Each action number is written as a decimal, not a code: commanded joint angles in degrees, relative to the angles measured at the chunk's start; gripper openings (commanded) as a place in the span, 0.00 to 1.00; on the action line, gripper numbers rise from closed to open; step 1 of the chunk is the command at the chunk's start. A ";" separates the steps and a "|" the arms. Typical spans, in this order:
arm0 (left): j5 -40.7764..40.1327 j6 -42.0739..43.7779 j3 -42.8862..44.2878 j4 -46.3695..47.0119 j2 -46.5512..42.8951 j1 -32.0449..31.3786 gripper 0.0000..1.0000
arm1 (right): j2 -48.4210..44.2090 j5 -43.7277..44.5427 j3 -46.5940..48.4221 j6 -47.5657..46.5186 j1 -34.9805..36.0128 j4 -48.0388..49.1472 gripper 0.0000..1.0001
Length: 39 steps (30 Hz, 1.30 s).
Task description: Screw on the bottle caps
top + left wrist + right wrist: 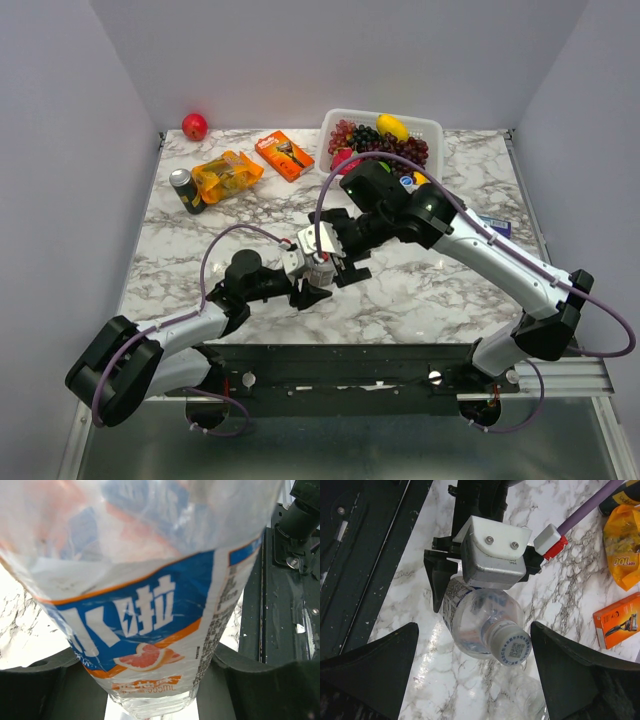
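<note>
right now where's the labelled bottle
Centre of the top view: the bottle is clamped in the left end effector, its cap between the right end effector's open fingers.

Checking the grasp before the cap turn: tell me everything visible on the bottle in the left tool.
The bottle is clear plastic with a blue, white and orange label showing a grapefruit slice. A whitish cap with a printed code sits on its neck. The left tool clamps its labelled body; the right tool straddles the cap, open, not touching. Its base is out of view.
</note>
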 commanded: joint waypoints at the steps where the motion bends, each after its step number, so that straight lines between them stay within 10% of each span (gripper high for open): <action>1: 0.39 -1.71 2.07 1.58 -0.11 1.07 0.00 | 0.17 0.28 -1.07 -2.04 0.26 -3.80 1.00; 19: -1.91 -4.44 1.46 3.26 -0.20 8.72 0.00 | -2.64 8.72 -4.67 9.11 -0.09 -15.06 0.92; 26: 2.23 0.48 1.63 -1.84 0.33 5.39 0.00 | -4.05 13.11 2.35 19.66 -1.94 5.67 0.98; 39: 3.55 1.10 4.53 -5.36 -0.11 2.22 0.00 | -0.09 -3.85 2.63 7.28 -0.98 2.19 1.00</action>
